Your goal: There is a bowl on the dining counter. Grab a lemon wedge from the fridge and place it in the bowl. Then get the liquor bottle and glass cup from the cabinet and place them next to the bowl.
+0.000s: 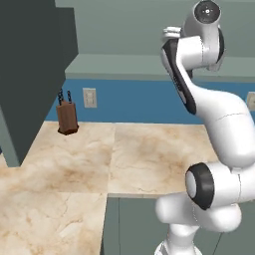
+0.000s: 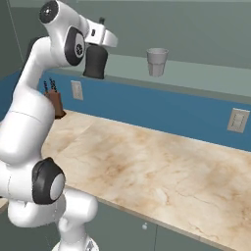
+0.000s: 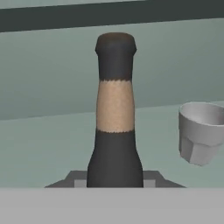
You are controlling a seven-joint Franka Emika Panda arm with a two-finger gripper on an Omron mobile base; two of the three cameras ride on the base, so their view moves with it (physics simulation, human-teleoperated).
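Observation:
My gripper (image 2: 99, 43) is shut on the liquor bottle (image 2: 95, 61), a dark bottle with a thin neck. It holds the bottle upright at the front edge of the open cabinet's shelf (image 2: 196, 81). In the hand view the liquor bottle (image 3: 114, 131) rises between my fingertips (image 3: 151, 179), showing a tan band on its neck and a dark cap. The glass cup (image 2: 157, 61), a grey tumbler, stands upright on the same shelf to the right of the bottle, apart from it. It is the glass cup (image 3: 201, 131) at the right of the hand view. The bowl, lemon wedge, fridge and dining counter are out of view.
A beige marbled counter (image 2: 147, 162) runs below the cabinet against a blue wall. A brown knife block (image 1: 67, 117) stands at its back left. The cabinet's open door (image 1: 30, 74) hangs out at the left. Wall outlets (image 2: 238, 120) sit on the blue wall.

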